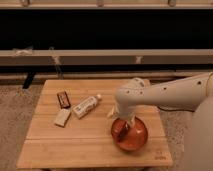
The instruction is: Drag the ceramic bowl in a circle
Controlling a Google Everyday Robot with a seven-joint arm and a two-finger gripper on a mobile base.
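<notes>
The ceramic bowl (131, 136), round, glossy and reddish-brown, sits on the wooden table (75, 142) near its front right edge. My white arm comes in from the right and bends down over it. The gripper (123, 128) points down into the bowl's left half, its tip well above the table top. It stands open, and I cannot tell whether it touches the bowl. The wrist hides part of the bowl's far rim.
A small white bottle (86, 106) lies on its side left of the bowl. A dark brown rectangular item (63, 99) and a pale flat packet (62, 117) lie further left. A long low bench (100, 56) runs behind the table. Carpet surrounds it.
</notes>
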